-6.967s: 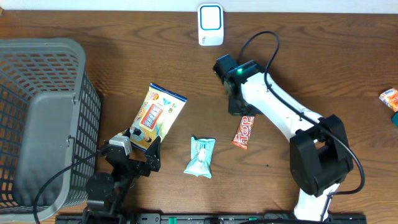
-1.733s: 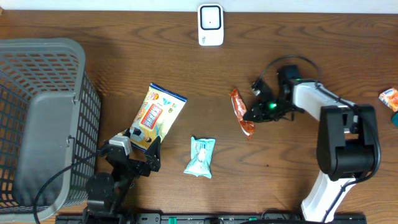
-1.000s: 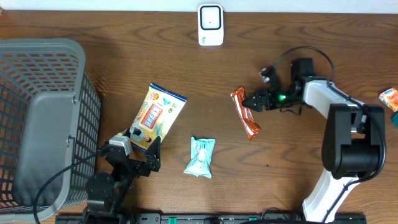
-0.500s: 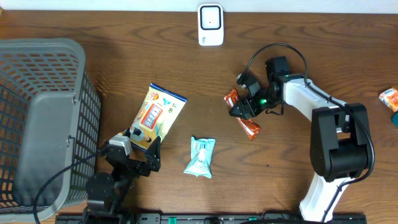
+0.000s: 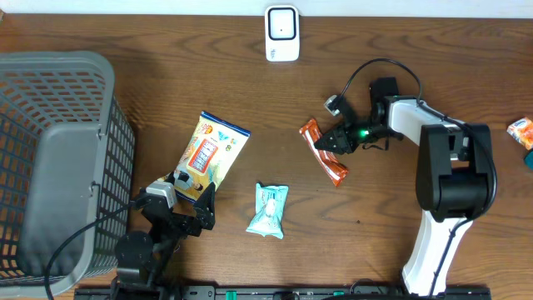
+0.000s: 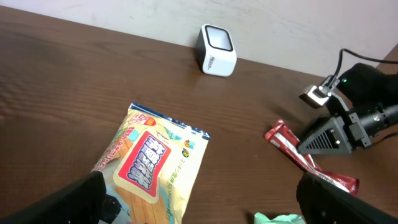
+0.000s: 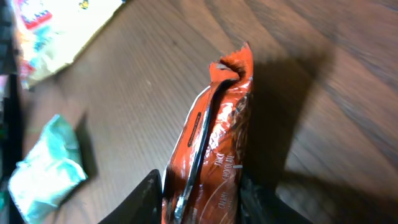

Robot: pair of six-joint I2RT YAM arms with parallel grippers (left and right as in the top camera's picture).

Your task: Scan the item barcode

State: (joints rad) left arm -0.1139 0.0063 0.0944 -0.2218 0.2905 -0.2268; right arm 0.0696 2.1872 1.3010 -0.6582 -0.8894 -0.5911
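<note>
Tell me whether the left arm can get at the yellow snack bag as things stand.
Probably yes: the left pincer sits open at the near end of the yellow snack bag, with nothing lying between them.

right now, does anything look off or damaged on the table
The bar is tipped up on its edge, pinched between the right fingers, not lying flat. Its far end looks crumpled. Nothing looks spilled.

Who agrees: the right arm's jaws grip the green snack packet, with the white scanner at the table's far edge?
Wrong in one respect: the right wrist view shows the jaws gripping the orange snack bar, not the green snack packet, which lies apart. The white scanner is at the table's far edge.
</note>
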